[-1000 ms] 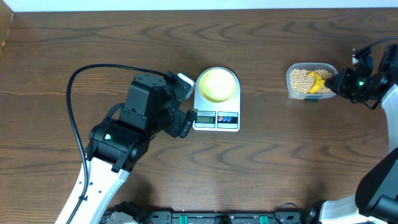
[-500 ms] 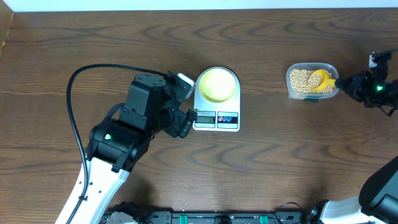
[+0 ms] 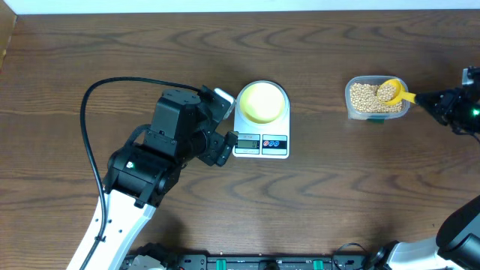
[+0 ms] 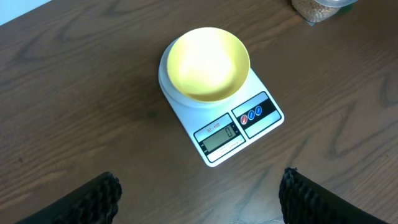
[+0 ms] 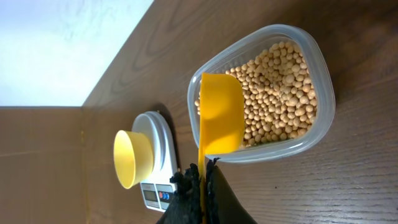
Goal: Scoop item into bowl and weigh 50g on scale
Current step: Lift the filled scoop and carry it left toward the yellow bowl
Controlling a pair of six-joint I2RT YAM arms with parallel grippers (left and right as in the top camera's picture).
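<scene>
Clamping the thin handle of a yellow scoop [image 5: 221, 115], the right gripper [image 5: 203, 186] is hiding most of that handle. The scoop's cup is over a clear tub [image 5: 320, 106] of beans [image 5: 280, 93]. Farther along the tabletop [image 3: 150, 45], the bowl [image 4: 205, 62] is sitting on the scale [image 4: 199, 118], whose display digits are hard to make out. Beyond, the left gripper [image 4: 200, 202] is hanging wide open, holding nothing.

bright, even light; glare washes out the bowl [image 4: 207, 62]; a soft shadow edges the scale [image 5: 159, 138]; all views fairly sharp.
</scene>
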